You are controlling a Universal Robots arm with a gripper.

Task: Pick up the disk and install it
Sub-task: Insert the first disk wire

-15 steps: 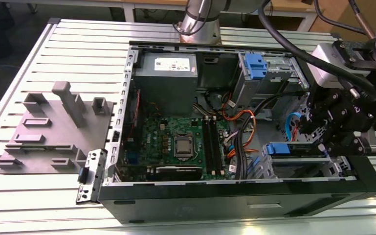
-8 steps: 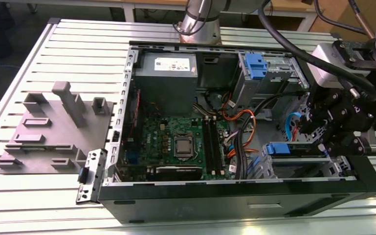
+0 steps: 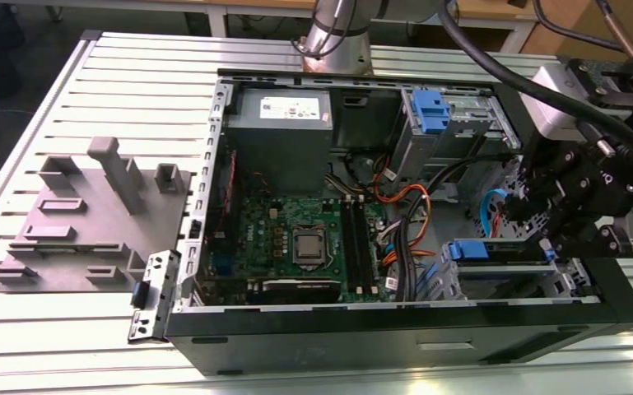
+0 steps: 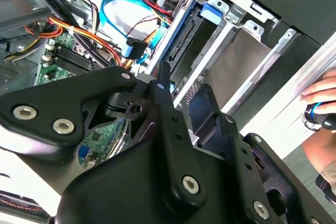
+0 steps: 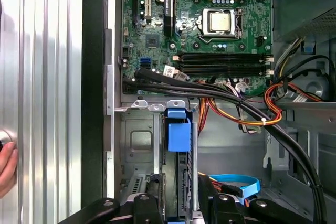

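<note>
Fingers of the black two-finger gripper [image 4: 182,85] stand apart just over the flat silver-grey disk with blue plastic rails [image 5: 178,132]. The disk sits on edge in the grey metal drive cage [image 5: 139,140] of the open black computer case [image 3: 404,337], beside the green motherboard [image 5: 252,24].

Table [image 3: 63,99]: ribbed bare metal, pale satin sheen. Case shell [image 3: 404,333]: matt black. Drive cage [image 5: 137,145]: bare sheet metal, dull grey. Disk [image 5: 178,135] tab: smooth blue plastic. Gripper [image 4: 182,86] links: smooth matt black, bright metal screws.
</note>
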